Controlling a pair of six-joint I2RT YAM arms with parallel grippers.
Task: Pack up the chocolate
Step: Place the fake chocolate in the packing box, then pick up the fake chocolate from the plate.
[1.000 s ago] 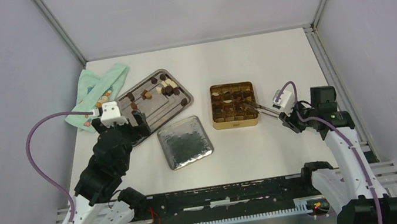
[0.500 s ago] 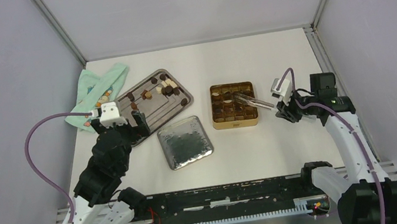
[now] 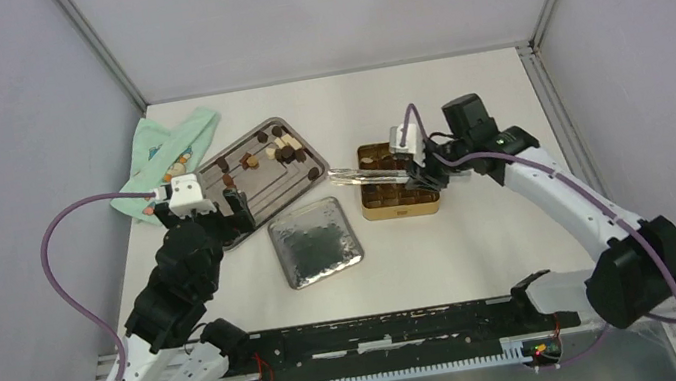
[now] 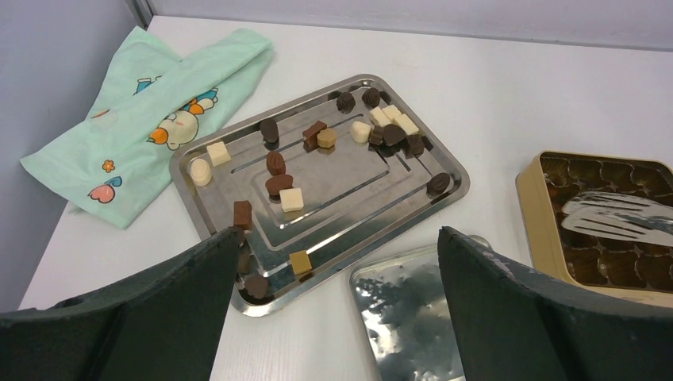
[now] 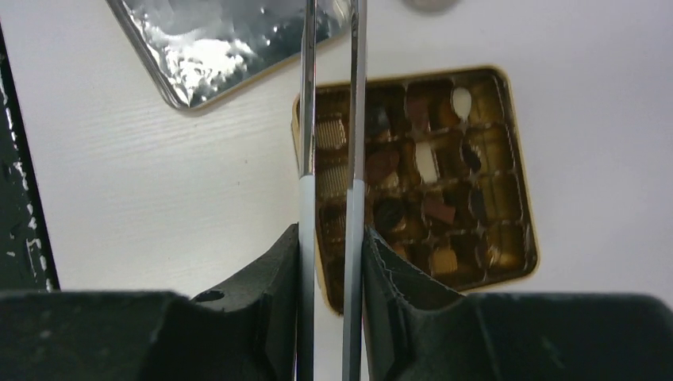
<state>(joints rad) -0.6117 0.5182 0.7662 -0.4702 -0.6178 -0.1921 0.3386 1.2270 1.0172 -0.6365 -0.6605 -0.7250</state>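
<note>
Several small chocolate pieces (image 3: 279,149), dark, light brown and cream, lie on a steel tray (image 3: 273,186) at the left; they also show in the left wrist view (image 4: 291,198). An open gold tin (image 3: 402,209) holds more pieces in its compartments (image 5: 428,163). My right gripper (image 3: 417,172) hovers over the tin, shut on metal tongs (image 3: 367,175) that point left past the tin's left edge. The tong arms (image 5: 308,119) are a little apart; their tips (image 4: 615,210) look empty. My left gripper (image 3: 236,209) is open and empty at the tray's near corner (image 4: 337,262).
The tin's lid (image 3: 315,241) lies silver side up in front of the tray, also in the right wrist view (image 5: 214,40). A green printed cloth (image 3: 169,155) lies at the far left by the wall. Grey walls enclose the white table.
My right arm has swung left, from right of the tin to over it, and the tongs now reach past the tin's left edge. The left arm has not moved.
</note>
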